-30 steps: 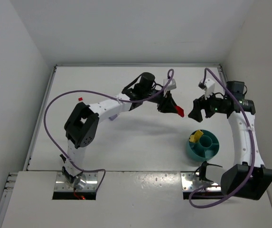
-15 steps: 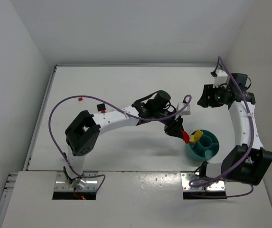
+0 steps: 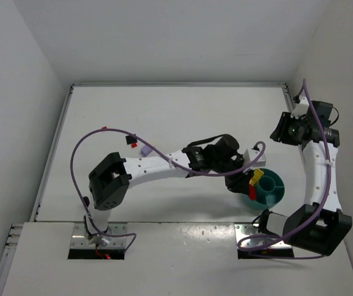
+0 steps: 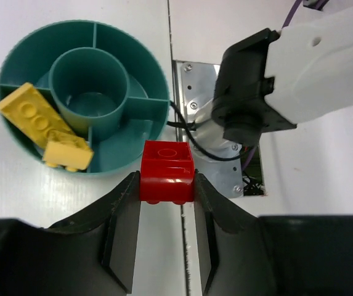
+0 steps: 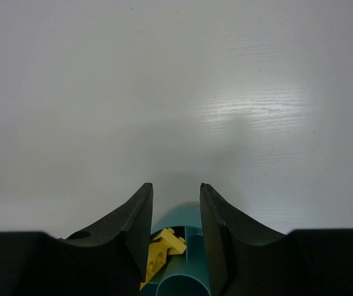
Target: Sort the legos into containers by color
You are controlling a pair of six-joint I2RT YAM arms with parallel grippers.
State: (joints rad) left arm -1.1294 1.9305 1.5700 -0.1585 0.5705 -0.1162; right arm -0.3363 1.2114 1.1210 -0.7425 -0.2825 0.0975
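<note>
Red plastic showed first at the far left of the overhead view: a tiny red piece (image 3: 104, 128) lay alone on the matte white table (image 3: 164, 111). A lavender brick (image 3: 144, 150) sat on the table farther right, beside the left arm's purple cable.

Past them, the left gripper (image 3: 244, 183) reached to the left rim of the round teal bowl (image 3: 276, 197) and pinched a glossy red brick (image 4: 167, 171) between its two black fingers (image 4: 122, 237). From above this brick was only a red speck. The left wrist camera showed its square shape with round studs on top, and its outline overlapped the bowl's rim. How high it hung above the rim I could not tell.

That camera also showed the bowl's outer wall, the smooth centre ring and the thin dividers. A long yellow plate (image 4: 33, 113) and a shorter yellow brick (image 4: 68, 155) lay touching in the outer ring. The overhead view gave them as a single yellow patch.

At the far right, the right gripper (image 5: 175, 188) was raised well apart from the bowl. Its curved fingers (image 5: 132, 225) were spread, with nothing between them. Only its own camera revealed this, the teal rim and a bit of yellow showing through the gap.
</note>
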